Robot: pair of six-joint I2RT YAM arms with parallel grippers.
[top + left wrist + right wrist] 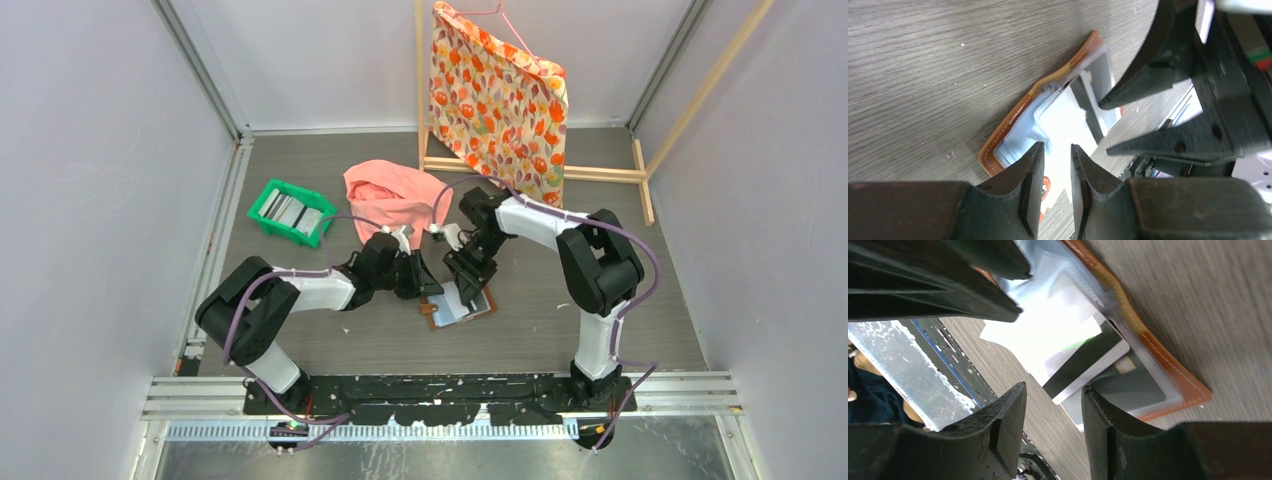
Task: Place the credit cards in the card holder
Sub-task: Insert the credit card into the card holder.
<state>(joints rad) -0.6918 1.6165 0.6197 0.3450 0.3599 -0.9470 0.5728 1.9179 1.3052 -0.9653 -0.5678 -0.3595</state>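
The card holder point(462, 305) lay open on the table point(330, 335) between the two arms, pale pockets facing up. One card point(1088, 362), white with a dark stripe, sat partly in a clear pocket point(1143, 387). Its long axis ran from the pocket mouth straight out toward the right gripper point(1053, 390), and its free end lay just at the gap between the jaws. Those jaws stood roughly half apart and clamped nothing that showed. The left gripper point(1056, 147) reached in from the opposite side of the holder, jaws only narrowly parted over the pale lining; whether they pinched it could not be told. The right arm was better placed, and the card probably needed a push along its length.
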